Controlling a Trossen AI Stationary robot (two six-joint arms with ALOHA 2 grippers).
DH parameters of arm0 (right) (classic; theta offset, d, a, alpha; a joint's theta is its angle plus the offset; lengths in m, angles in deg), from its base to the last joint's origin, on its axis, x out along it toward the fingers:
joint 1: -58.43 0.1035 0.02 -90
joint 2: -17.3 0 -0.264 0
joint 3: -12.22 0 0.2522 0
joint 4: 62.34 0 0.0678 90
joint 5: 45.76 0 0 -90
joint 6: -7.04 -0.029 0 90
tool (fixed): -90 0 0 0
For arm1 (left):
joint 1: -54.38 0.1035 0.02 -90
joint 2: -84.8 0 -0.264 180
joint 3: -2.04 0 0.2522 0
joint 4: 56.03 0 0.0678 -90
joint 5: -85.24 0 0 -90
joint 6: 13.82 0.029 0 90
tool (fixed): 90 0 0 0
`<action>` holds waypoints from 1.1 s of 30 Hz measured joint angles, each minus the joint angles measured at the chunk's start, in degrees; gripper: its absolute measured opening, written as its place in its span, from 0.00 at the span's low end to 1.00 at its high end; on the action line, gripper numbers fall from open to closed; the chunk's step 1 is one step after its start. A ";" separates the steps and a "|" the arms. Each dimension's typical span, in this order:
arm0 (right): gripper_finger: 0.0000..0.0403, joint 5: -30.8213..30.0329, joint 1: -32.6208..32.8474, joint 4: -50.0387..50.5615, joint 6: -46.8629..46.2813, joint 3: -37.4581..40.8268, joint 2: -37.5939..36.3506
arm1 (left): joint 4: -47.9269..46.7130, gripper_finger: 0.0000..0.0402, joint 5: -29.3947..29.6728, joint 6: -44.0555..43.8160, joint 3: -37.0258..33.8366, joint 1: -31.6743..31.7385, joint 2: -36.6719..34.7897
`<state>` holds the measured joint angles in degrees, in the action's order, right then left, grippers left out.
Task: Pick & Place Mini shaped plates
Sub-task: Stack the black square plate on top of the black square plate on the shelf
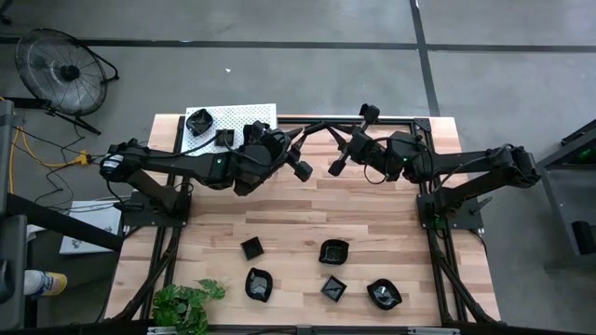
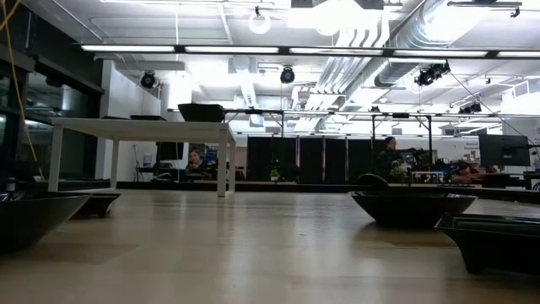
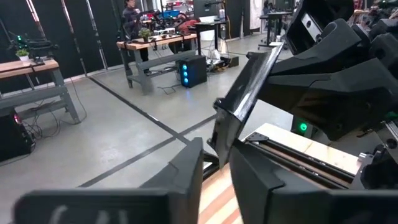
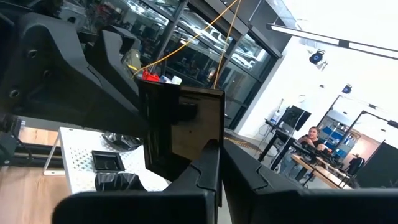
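A square black plate is clamped edge-on by the right gripper, presented for handover; the left gripper is narrowed around its rim

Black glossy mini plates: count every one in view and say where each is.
9 glossy black mini plates: five toward the front of the wooden table, three on the white perforated shelf, one in the right gripper. Arms may hide others.

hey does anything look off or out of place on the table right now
One thing: a glossy black plate hangs edge-up in mid-air over the table's far side, pinched by the right gripper while the left gripper also meets its edge. The other plates sit flat on the table or the white shelf.
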<state>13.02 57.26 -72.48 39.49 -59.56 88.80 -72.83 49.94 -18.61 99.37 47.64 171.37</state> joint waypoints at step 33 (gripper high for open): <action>0.03 0.40 0.02 0.11 -0.44 0.00 0.00 | 0.56 0.06 -1.49 -0.07 0.00 0.02 0.00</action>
<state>13.42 57.28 -72.37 39.05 -59.56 88.80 -72.27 48.45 -18.68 99.37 47.66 171.37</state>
